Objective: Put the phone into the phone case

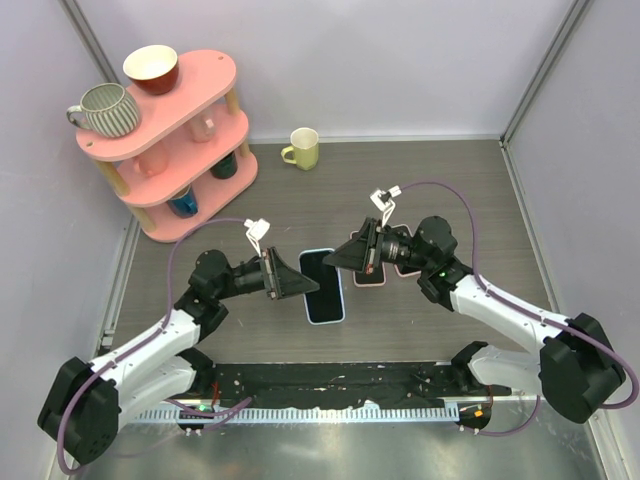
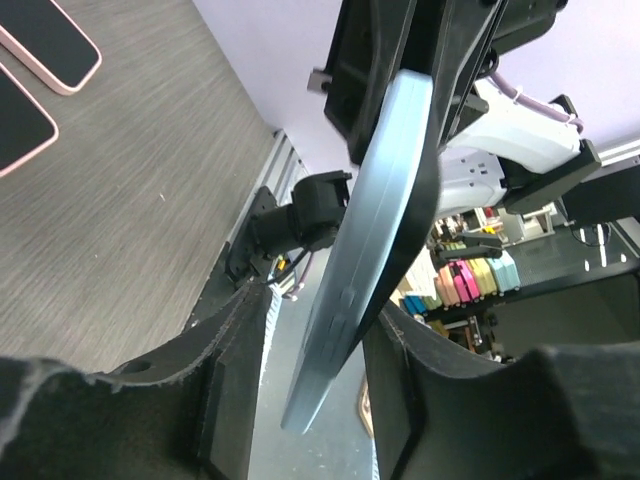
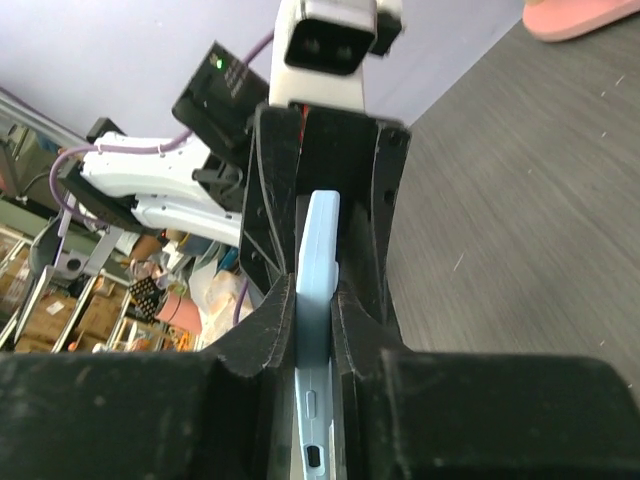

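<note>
Clamping the blue phone (image 1: 325, 295), the right hand (image 1: 334, 257) half-hides apparently pink-rimmed phones (image 2: 45, 35).

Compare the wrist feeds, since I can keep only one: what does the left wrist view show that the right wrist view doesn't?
Only the left wrist: two pink phones on the table, and the right gripper clamping the far end of the blue phone. Only the right wrist: the base of the pink shelf, the left gripper around the phone's far end, and a port in its near edge. Both: the blue phone edge-on between that camera's own fingers.
</note>
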